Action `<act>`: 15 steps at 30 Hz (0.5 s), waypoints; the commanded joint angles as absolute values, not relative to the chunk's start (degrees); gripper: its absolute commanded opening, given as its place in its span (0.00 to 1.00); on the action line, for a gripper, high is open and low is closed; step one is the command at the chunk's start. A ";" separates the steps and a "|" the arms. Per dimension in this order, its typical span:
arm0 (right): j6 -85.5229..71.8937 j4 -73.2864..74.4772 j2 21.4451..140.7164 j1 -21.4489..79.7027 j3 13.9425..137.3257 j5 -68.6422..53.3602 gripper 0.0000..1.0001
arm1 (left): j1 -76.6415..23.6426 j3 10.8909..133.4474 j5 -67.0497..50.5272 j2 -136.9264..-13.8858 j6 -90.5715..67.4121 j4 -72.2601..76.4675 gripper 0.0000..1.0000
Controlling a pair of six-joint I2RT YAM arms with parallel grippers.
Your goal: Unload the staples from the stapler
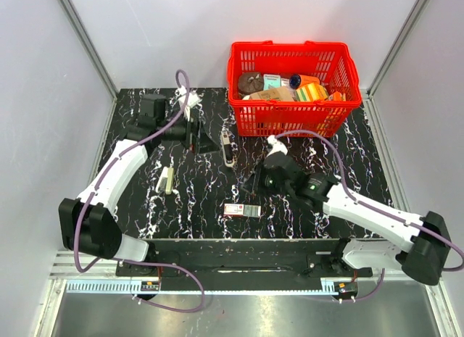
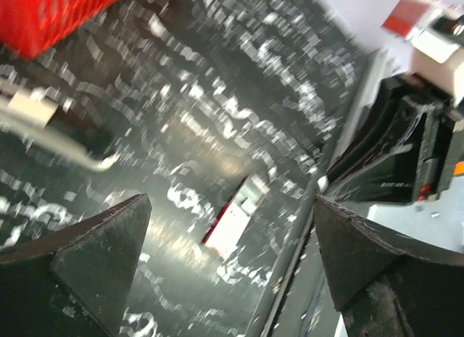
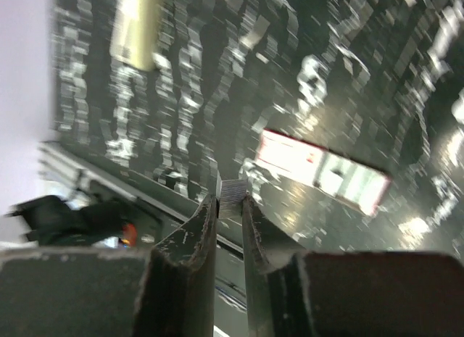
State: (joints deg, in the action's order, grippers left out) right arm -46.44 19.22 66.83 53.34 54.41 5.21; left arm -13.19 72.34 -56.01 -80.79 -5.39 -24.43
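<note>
1. Your right hand (image 3: 228, 201) pinches a staples strip (image 3: 232, 188) over the tabletop (image 1: 203, 196); removal looks done.
2. Your left hand (image 2: 232, 206) hangs spread and empty; the stapler (image 1: 227, 147) lies far-centre, and the strip is not yet set down.

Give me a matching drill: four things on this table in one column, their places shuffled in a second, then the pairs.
1 red plastic basket
2 small red-and-white box
3 cream oblong piece
4 small grey ridged strip

A pinched in the right jaws
B far right, at the back
C left of centre, lying flat
D front centre

Pairs: 1-B, 2-D, 3-C, 4-A
</note>
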 commanded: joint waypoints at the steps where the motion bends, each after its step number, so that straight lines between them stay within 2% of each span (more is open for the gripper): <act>1: -53.34 29.09 70.66 53.70 51.16 8.26 0.00 | -13.36 68.65 -42.82 -79.11 11.41 -34.89 0.99; 8: -59.85 34.79 78.65 59.41 52.99 15.55 0.00 | -13.80 60.30 -34.81 -75.24 18.36 -34.89 0.99; 15: -63.10 38.14 85.07 61.61 55.55 19.07 0.00 | -13.97 55.81 -32.52 -73.57 19.95 -34.19 0.99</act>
State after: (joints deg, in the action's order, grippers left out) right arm -59.33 35.16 83.61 61.04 52.64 13.91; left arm -13.78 56.93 -35.33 -75.70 16.93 -35.44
